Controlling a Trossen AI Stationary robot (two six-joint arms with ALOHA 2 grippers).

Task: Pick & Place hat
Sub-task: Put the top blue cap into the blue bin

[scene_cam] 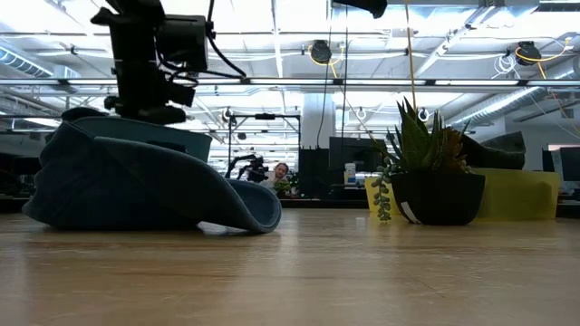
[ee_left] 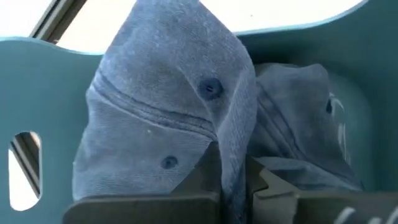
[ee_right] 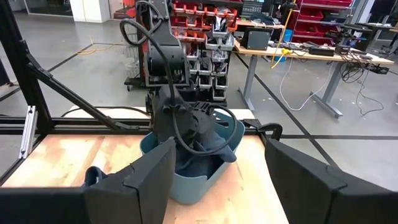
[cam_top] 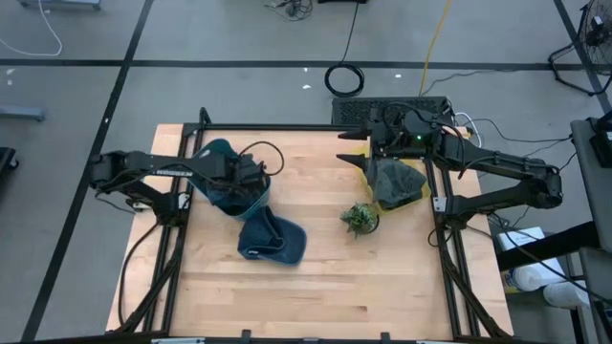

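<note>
I've got the left gripper (cam_top: 251, 177) down in the teal bin (cam_top: 218, 153), which I'll use as my landmark, and its fingers (ee_left: 205, 180) are clenched on a fold of blue hat (ee_left: 168, 124). From my left wrist camera the denim fills the frame: stitched seams, two eyelets, cloth pinched tight between the two dark pads, teal bin wall right behind it. That hat sits inside the bin, bunched up.

Overhead, I see a second dark blue hat (cam_top: 273, 239) lying flat on the wooden table (cam_top: 316, 296), just beside the bin on the side nearer the table's front edge. In the low camera that hat (scene_cam: 145, 186) slumps on the wood with its brim curling down to touch the surface, and the left arm's wrist hangs above it.

My right gripper (cam_top: 368, 153) is well apart from the bin, across the table, held over a grey-green hat (cam_top: 397, 183). Its jaws are spread wide; through the right wrist camera I look between the two dark fingers (ee_right: 134, 183) straight at the bin (ee_right: 199, 174) and the left arm.

A small potted plant (cam_top: 360, 219) stands between the bin and the grey-green hat, closer to the latter. A person shows far back in the room, low camera.
</note>
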